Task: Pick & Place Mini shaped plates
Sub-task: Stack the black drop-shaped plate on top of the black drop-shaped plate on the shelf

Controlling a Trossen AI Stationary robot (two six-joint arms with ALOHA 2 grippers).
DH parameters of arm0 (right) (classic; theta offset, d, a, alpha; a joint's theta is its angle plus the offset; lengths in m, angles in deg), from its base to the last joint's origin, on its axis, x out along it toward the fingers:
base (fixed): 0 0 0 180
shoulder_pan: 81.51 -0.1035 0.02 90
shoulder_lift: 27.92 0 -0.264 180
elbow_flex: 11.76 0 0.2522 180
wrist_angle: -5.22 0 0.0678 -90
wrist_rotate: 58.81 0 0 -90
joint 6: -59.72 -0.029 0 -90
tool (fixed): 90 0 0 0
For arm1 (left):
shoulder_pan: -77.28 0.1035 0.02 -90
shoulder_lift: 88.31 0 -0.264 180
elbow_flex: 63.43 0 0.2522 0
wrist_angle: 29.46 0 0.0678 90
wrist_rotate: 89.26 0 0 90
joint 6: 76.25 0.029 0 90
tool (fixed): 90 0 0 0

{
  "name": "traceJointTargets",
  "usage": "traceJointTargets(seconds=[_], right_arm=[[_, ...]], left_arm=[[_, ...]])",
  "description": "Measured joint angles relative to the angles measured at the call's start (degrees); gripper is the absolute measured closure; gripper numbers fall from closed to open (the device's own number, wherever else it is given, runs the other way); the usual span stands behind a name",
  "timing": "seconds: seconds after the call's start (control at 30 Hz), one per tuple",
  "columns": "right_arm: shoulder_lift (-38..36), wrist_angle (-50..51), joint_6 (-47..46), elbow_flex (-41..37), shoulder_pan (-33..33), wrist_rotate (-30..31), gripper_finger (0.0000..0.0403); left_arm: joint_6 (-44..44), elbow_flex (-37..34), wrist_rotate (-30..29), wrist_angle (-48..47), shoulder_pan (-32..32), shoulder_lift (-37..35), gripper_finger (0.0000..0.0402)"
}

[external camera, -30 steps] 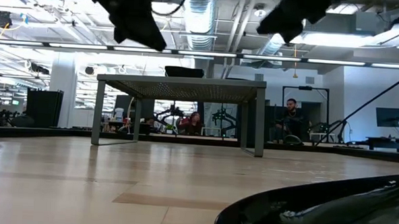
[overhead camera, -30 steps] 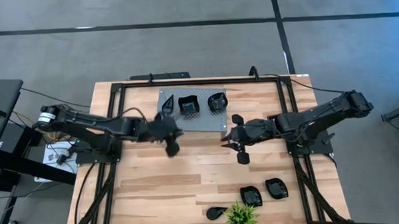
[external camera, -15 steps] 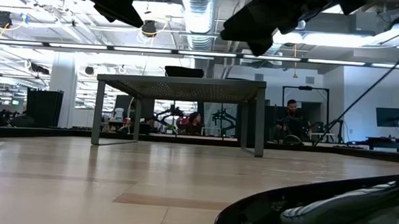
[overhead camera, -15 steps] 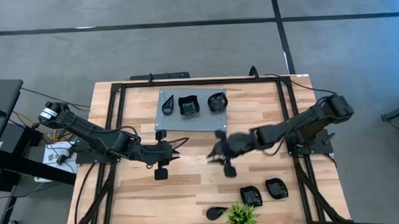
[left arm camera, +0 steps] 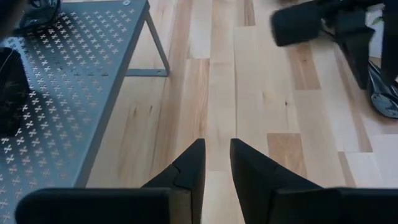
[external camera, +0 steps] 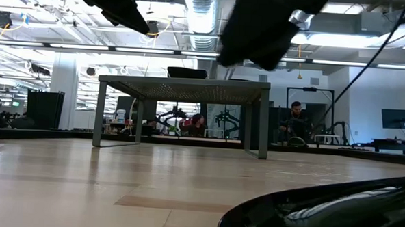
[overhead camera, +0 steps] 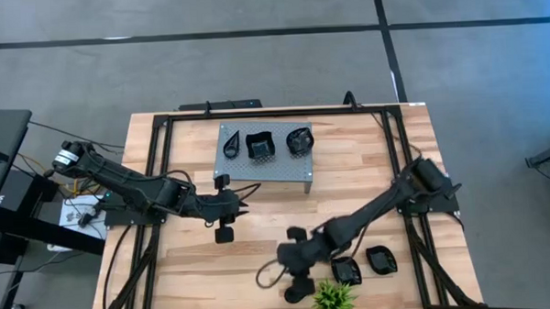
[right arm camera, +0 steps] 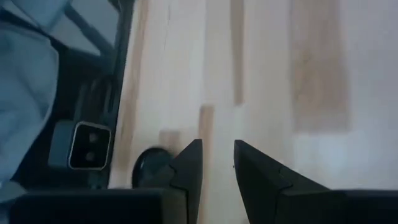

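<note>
Three glossy black mini plates sit on the grey perforated stand (overhead camera: 266, 159): a teardrop one (overhead camera: 232, 147), a squarish one (overhead camera: 258, 146) and a rounded one (overhead camera: 299, 140). Two more lie on the wood near the table's near edge (overhead camera: 345, 271) (overhead camera: 381, 259). Another fills the low view's near right corner (external camera: 321, 214). My left gripper (overhead camera: 244, 203) (left arm camera: 216, 155) hovers just in front of the stand, empty, its fingers a narrow gap apart. My right gripper (overhead camera: 288, 266) (right arm camera: 217, 152) hangs over the near edge left of the plant, also empty and narrowly open.
A small green plant (overhead camera: 332, 299) stands at the near edge beside the right arm's wrist. The black table frame (overhead camera: 161, 177) runs along both sides. Bare wood (overhead camera: 196, 267) lies left of the right gripper. People sit in the room behind the table (external camera: 294, 121).
My right gripper swept from beside the stand's right front corner toward the table's near edge and to the left, ending by the plant. My left gripper drew back from the stand's left part toward the near side; a teardrop plate now shows there.
</note>
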Motion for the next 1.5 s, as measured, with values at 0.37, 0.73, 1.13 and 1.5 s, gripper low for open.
traceJointTargets(seconds=[0.37,0.73,1.13,1.5], right_arm=[[8.18,7.71,-11.27,6.17,-4.26,-4.50,0.0316],[10.36,9.28,-14.56,6.04,-3.63,-7.56,0.0316],[11.99,8.97,-13.47,6.10,-3.33,-8.71,0.0316],[13.40,7.72,-11.06,6.17,-1.11,-12.12,0.0389]], left_arm=[[0.00,-0.06,0.00,-0.35,-0.02,0.00,0.0325],[-0.02,-4.19,0.00,-0.08,0.24,0.00,0.0325],[-0.02,-4.20,0.00,0.83,0.31,0.00,0.0325],[-0.42,-4.20,0.00,1.38,0.31,0.00,0.0325]])
